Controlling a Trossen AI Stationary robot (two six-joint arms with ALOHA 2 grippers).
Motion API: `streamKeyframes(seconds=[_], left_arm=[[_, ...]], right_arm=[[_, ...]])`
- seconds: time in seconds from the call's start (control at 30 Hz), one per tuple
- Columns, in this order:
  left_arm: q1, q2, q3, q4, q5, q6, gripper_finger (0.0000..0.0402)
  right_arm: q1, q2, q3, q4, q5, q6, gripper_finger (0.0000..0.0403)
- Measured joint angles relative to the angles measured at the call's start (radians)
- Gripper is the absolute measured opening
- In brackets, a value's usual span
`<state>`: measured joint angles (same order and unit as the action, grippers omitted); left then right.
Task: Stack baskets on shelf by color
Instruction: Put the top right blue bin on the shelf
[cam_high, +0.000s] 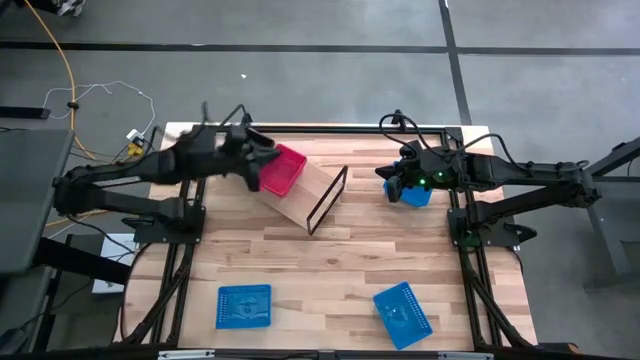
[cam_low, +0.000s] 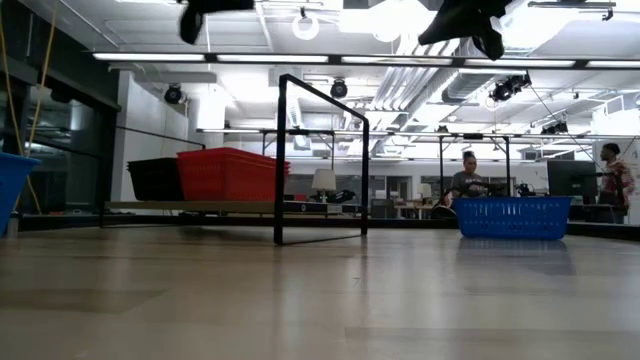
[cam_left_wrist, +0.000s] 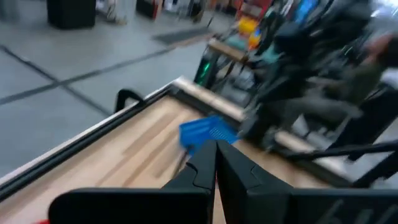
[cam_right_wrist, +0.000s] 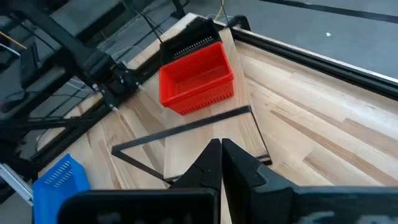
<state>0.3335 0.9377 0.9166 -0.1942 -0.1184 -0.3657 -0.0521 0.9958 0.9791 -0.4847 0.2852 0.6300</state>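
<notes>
Red basket (cam_high: 281, 170) on shelf (cam_high: 305, 195), just beside left pincer (cam_high: 262, 152).

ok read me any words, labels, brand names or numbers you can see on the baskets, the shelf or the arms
None: no readable text in any view.
Red basket: plain mesh, no label.
Blue baskets: no marking visible.
Shelf: bare wood, black frame, no lettering.
Left claw and right claw: nothing legible on the dark housings.
Background room in the low view: any signs are too small to read.
</notes>
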Motion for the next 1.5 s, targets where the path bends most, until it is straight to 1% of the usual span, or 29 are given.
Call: streamKeyframes(seconds=[0.17, 0.23, 0.3, 0.4, 0.53, 0.63, 0.73, 0.8, 0.97, 1.07, 1.2, 1.3, 1.4, 1.47, 1.5], left_arm=[[-0.195, -0.174, -0.198, 0.195, -0.191, -0.118, 0.0], [-0.26, -0.23, -0.263, 0.269, -0.264, -0.147, 0.0], [-0.314, -0.273, -0.302, 0.328, -0.328, -0.155, 0.0], [-0.368, -0.316, -0.313, 0.341, -0.41, -0.152, 0.0], [-0.388, -0.35, -0.313, 0.351, -0.436, -0.108, 0.0], [-0.388, -0.364, -0.313, 0.351, -0.436, -0.106, 0.0], [-0.388, -0.366, -0.313, 0.348, -0.436, -0.105, 0.0], [-0.388, -0.366, -0.313, 0.345, -0.436, -0.103, 0.0], [-0.388, -0.364, -0.313, 0.34, -0.436, -0.103, 0.0], [-0.388, -0.365, -0.313, 0.341, -0.436, -0.103, 0.0], [-0.388, -0.365, -0.313, 0.341, -0.436, -0.104, 0.0], [-0.388, -0.365, -0.313, 0.34, -0.436, -0.118, 0.0], [-0.388, -0.365, -0.313, 0.34, -0.436, -0.129, 0.0], [-0.388, -0.365, -0.313, 0.34, -0.436, -0.129, 0.0], [-0.388, -0.365, -0.313, 0.341, -0.436, -0.129, 0.0]], right_arm=[[-0.005, 0.0, 0.0, 0.064, -0.003, 0.02, 0.0001], [-0.031, 0.0, 0.0, 0.055, -0.033, 0.061, 0.0007], [-0.081, 0.0, 0.001, -0.008, -0.085, 0.141, 0.0025], [-0.172, 0.0, 0.001, -0.196, -0.156, 0.245, 0.0068], [-0.253, 0.029, 0.0, -0.522, -0.146, 0.318, 0.0139], [-0.282, 0.05, -0.028, -0.685, -0.137, 0.412, 0.0186], [-0.282, 0.052, -0.095, -0.718, -0.127, 0.507, 0.0218], [-0.276, 0.053, -0.16, -0.714, -0.125, 0.569, 0.0228], [-0.275, 0.052, -0.333, -0.605, -0.103, 0.726, 0.0231], [-0.275, 0.052, -0.411, -0.493, -0.087, 0.805, 0.0231], [-0.275, 0.052, -0.474, -0.357, -0.048, 0.88, 0.0231], [-0.275, 0.052, -0.495, -0.343, -0.002, 0.919, 0.0228], [-0.275, 0.052, -0.504, -0.341, 0.027, 0.931, 0.0202], [-0.275, 0.052, -0.504, -0.336, 0.042, 0.904, 0.0165], [-0.275, 0.052, -0.504, -0.329, 0.05, 0.899, 0.0139]])
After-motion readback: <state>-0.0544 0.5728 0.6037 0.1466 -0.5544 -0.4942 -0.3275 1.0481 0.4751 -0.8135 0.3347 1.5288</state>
